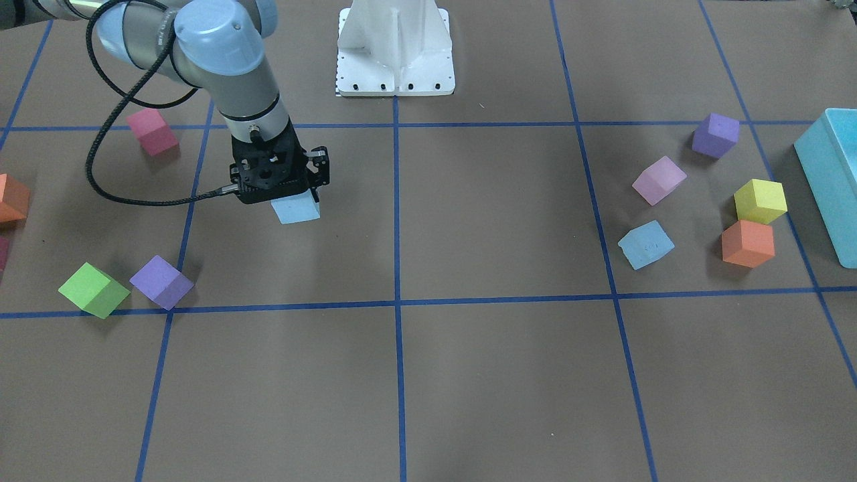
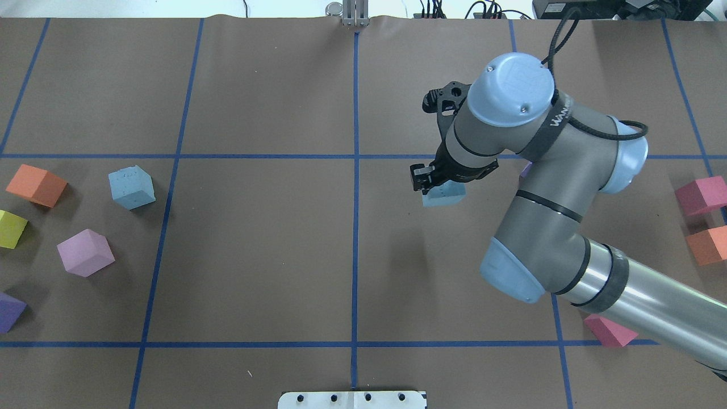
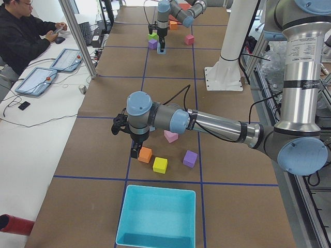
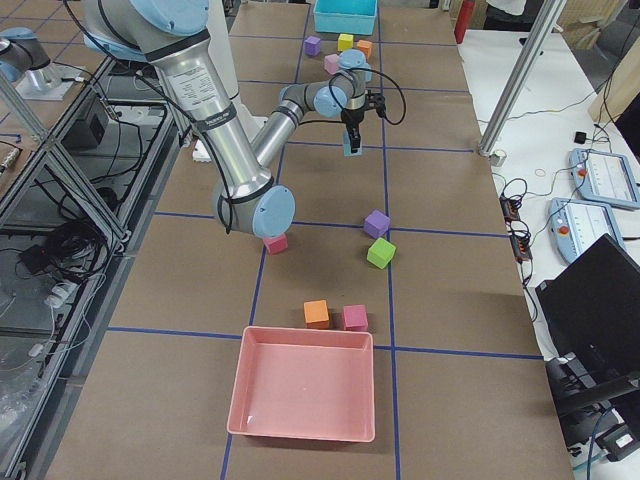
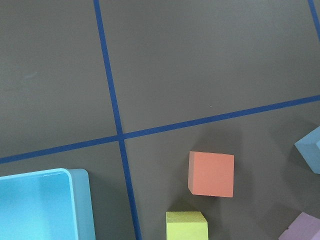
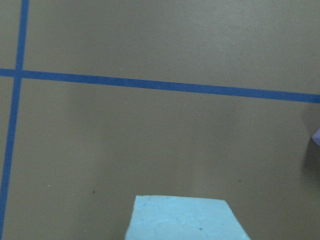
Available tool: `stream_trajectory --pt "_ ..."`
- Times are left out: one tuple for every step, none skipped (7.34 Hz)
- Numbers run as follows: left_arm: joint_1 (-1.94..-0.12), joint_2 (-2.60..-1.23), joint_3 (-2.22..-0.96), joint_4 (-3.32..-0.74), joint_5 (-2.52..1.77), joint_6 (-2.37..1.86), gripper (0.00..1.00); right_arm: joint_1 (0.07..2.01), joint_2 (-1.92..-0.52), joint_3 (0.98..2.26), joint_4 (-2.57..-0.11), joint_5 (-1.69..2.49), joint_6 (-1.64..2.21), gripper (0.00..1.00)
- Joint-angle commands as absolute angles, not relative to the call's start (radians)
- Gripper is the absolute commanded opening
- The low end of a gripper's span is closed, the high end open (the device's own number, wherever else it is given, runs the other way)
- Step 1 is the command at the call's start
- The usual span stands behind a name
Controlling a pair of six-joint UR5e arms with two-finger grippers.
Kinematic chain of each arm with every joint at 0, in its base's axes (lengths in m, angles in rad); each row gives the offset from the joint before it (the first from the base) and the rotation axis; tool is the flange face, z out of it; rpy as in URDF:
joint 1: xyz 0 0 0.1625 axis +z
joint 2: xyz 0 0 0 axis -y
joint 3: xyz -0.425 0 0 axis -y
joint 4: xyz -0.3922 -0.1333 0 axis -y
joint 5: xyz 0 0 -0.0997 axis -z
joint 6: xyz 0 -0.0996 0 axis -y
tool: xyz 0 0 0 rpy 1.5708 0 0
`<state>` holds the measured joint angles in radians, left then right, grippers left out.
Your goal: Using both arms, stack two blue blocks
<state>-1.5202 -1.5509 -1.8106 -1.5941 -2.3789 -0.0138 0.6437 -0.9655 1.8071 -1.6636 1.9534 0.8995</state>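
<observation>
My right gripper [image 1: 292, 199] is shut on a pale blue block [image 1: 295, 209] and holds it low over the table, just to the robot's right of the centre line; both also show in the overhead view, gripper [image 2: 438, 187] and block [image 2: 445, 195]. The block's top fills the bottom of the right wrist view [image 6: 182, 219]. The second blue block [image 1: 646, 245] lies free on the robot's left side [image 2: 132, 187]. My left gripper [image 3: 135, 150] shows only in the exterior left view, high over the table; I cannot tell whether it is open or shut.
Around the free blue block lie an orange cube [image 1: 748, 244], a yellow cube [image 1: 760, 201], a lilac cube [image 1: 659, 179] and a purple cube [image 1: 715, 135]. A turquoise bin [image 1: 833, 181] stands at that end. Green [image 1: 94, 289], purple [image 1: 162, 281] and pink [image 1: 152, 131] cubes lie near the right arm.
</observation>
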Motion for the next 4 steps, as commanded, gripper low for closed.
stream_trajectory --pt "-1.52 -1.551 -1.801 -1.594 -2.375 -0.014 1.0 0.62 -0.873 1.709 -1.667 1.948 0.855 0.59" --pt "-1.52 -1.551 -1.801 -1.594 -2.375 -0.015 1.0 0.614 -0.836 1.663 -1.669 1.951 0.854 0.59" --pt "-1.519 -1.551 -1.798 -1.592 -2.373 -0.015 1.0 0.603 -0.792 1.61 -1.667 1.951 0.853 0.59" --pt "-1.519 -1.551 -1.79 -1.592 -2.373 -0.015 1.0 0.595 -0.757 1.568 -1.667 1.95 0.851 0.59"
